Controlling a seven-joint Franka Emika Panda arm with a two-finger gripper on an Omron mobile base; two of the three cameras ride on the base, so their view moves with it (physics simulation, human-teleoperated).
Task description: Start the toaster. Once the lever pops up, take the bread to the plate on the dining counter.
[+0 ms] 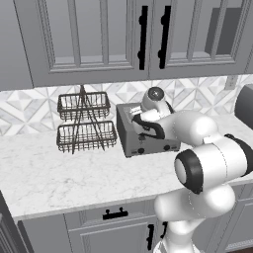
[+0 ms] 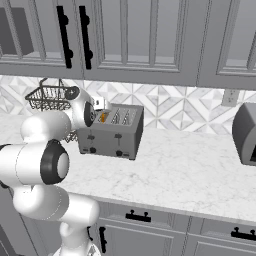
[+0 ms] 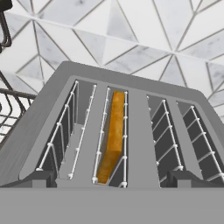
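Bread sits low in the toaster; directly above it, the open hand risks snagging slot wires.

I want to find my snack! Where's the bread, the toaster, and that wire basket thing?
bread (image 3: 112, 140): hand view, golden crust edge down in the second slot from the left.
toaster (image 2: 111, 140): right base view, grey front face.
wire basket rack (image 1: 84, 136): left base view, lower basket.
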